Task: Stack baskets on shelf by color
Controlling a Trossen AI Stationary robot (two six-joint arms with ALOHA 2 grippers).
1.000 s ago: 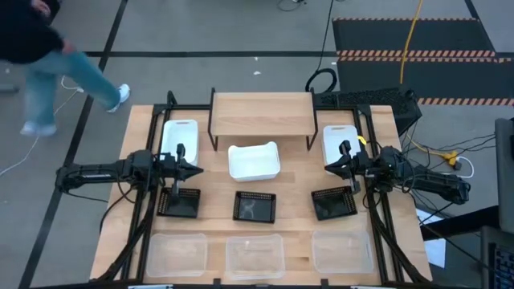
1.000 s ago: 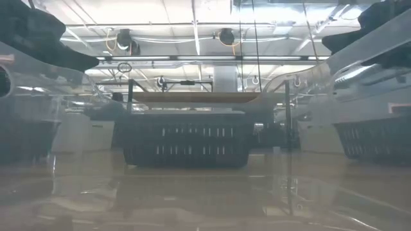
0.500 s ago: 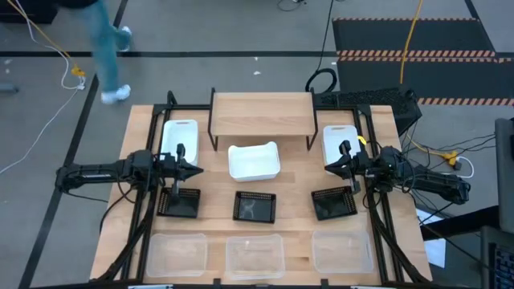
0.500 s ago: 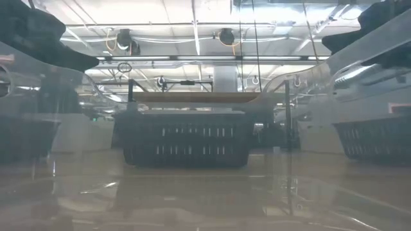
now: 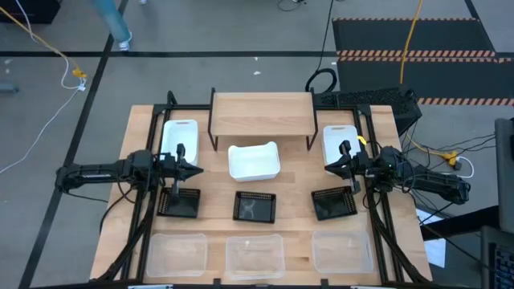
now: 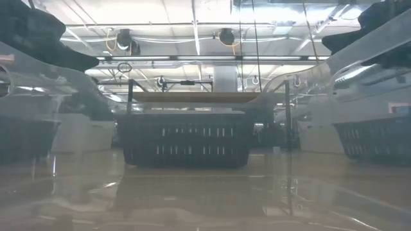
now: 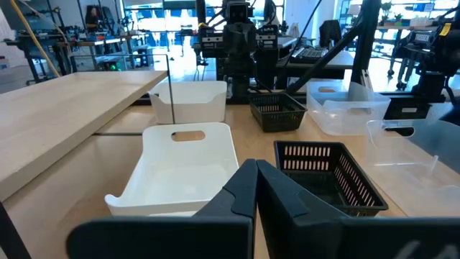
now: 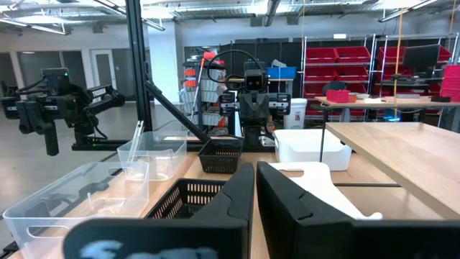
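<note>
Seen from above, the light-wood shelf [image 5: 261,114] stands at the table's far middle with nothing on it. Three white baskets rest on their bases: left [image 5: 179,136], middle [image 5: 254,160], right [image 5: 339,140]. Nearer are three black mesh baskets [image 5: 178,202], [image 5: 254,206], [image 5: 333,203]. Three clear baskets [image 5: 177,253], [image 5: 255,255], [image 5: 342,250] line the near edge. My left gripper [image 5: 197,168] hovers shut between the left white and left black baskets, pointing right. My right gripper [image 5: 328,166] hovers shut by the right white basket, pointing left.
Black frame rails [image 5: 148,209] run along the table's left and right sides under both arms. In the low view the middle black basket [image 6: 186,138] stands before the shelf [image 6: 196,97], seen through a clear basket's wall. Bare wood [image 5: 215,181] lies between the basket rows.
Both arms and all baskets have kept still. A person on the floor beyond the table's far left corner has walked away toward the far side and is almost out of the high view.
</note>
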